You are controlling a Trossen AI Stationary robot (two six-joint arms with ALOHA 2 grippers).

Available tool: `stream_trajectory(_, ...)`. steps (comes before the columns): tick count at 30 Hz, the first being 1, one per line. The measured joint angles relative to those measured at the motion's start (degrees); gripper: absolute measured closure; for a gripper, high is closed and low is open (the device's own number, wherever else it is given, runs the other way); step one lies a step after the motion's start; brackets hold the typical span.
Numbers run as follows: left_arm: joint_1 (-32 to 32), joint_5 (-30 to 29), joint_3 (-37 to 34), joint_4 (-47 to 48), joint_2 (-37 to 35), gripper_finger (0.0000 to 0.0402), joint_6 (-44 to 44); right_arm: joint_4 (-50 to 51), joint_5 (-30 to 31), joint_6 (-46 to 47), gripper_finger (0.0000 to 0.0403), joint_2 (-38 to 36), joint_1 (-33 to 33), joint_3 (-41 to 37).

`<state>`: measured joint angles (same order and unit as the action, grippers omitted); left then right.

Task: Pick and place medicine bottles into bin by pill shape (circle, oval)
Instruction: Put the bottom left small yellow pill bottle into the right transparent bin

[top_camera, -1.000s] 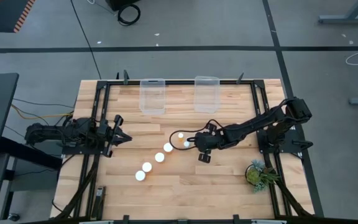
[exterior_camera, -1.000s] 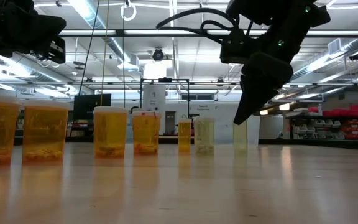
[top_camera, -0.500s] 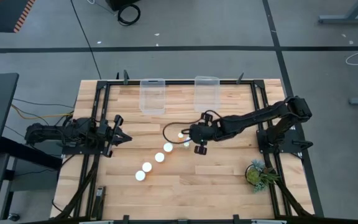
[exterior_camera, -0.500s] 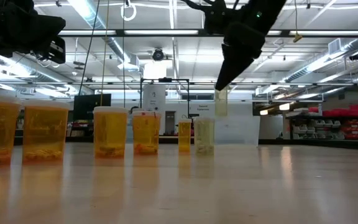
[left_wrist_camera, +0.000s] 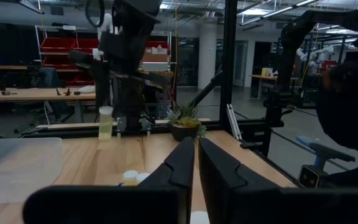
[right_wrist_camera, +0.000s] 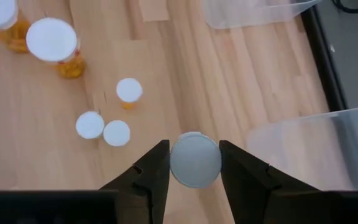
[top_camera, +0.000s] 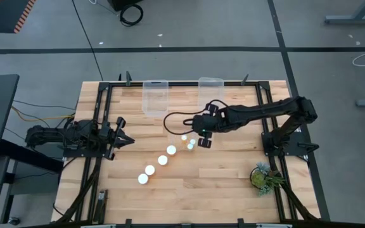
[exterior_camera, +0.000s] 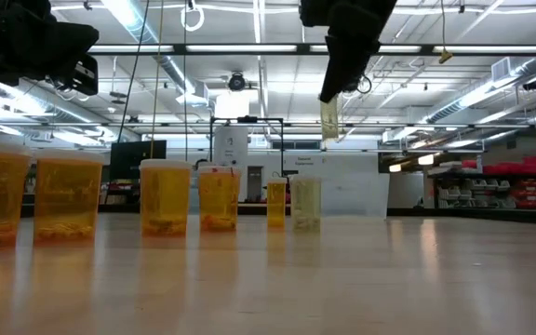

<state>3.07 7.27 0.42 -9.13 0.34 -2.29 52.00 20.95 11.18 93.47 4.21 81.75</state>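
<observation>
My right gripper is shut on a small pale amber bottle with a white cap, held high above the table's middle. Several other amber bottles with white caps stand upright in a slanting row, also in the low view; three small ones stand below the gripper. My left gripper is shut and empty at the table's left edge. Two clear bins stand at the far edge. My right gripper pinches the small bottle at its top, the round white cap between its two fingers. The fingers come from above, pointing down. The bottle hangs upright below them, lifted clear of the table.
A small potted plant stands at the near right corner. A black frame runs round the table top. The bare wood near the front edge is open room. A loop of cable hangs beside my right arm.
My right gripper has risen and gone toward the table's far edge, still shut on the small bottle. The bottle, which stood on the table a second ago, is now lifted clear and hangs upright, high above the row.
</observation>
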Motion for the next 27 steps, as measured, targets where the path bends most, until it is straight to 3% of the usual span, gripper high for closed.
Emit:
stream_trajectory(16,0.02,0.00,0.00,-0.02,0.00,0.0363,-0.02,6.07,-3.70,-1.83,0.0262,0.00,-3.87,5.40)
stream_trajectory(27,0.02,-0.02,-0.01,-0.02,0.00,0.0368,-0.02,6.19,-3.72,-4.35,0.0262,0.00,-12.80,5.76)
